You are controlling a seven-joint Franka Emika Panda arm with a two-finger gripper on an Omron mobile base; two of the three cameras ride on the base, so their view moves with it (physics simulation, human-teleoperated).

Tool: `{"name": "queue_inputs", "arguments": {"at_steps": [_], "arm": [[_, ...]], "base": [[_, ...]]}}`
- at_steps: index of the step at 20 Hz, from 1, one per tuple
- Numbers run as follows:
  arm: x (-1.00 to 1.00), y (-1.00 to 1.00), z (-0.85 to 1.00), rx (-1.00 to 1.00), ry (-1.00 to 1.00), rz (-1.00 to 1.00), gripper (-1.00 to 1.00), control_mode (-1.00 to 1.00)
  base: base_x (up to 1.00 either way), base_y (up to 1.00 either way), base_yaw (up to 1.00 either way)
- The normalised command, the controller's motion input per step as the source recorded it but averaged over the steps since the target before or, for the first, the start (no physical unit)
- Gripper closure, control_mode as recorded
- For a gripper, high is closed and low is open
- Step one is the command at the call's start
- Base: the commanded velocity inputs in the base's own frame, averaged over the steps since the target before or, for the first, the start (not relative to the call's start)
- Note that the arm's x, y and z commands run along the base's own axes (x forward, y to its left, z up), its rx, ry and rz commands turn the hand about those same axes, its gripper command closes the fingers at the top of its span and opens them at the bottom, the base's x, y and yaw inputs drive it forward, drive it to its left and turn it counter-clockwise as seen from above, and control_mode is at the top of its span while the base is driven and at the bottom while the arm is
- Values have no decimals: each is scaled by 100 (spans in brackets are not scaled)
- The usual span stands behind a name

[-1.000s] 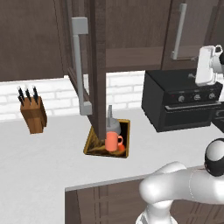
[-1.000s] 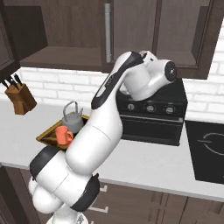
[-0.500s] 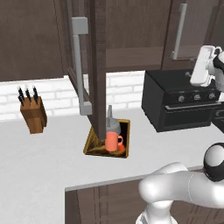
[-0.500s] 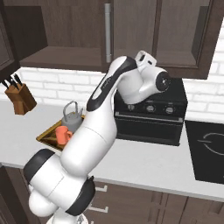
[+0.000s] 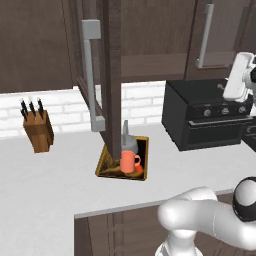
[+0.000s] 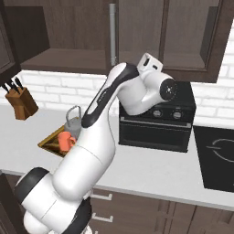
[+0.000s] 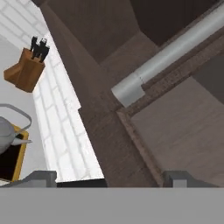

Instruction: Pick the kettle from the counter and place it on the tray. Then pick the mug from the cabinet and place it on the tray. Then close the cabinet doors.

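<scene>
I see my fingers (image 7: 107, 178) spread wide, empty, near the dark cabinet door's grey bar handle (image 7: 170, 52); grey metal kettle (image 5: 129, 144) and orange mug (image 5: 128, 162) sit on the golden-rimmed tray (image 5: 106, 164) on the white desk (image 5: 55, 185)

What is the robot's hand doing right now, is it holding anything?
Hand: open and empty, up by the cabinet door and its bar handle.

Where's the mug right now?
In the left base view the mug stands on the tray, in front of the kettle, below the open cabinet door.
</scene>
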Motion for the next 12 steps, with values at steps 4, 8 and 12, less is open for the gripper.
{"name": "queue_inputs", "arguments": {"at_steps": [4,8,12], "arm": [[-94,10,-1,0,-11,1,-100,-100],[-93,32,3,0,-14,2,-100,-100],[-91,61,4,-4,-13,3,-100,-100]], "base": [[0,0,0],[0,0,0],[0,0,0]]}}
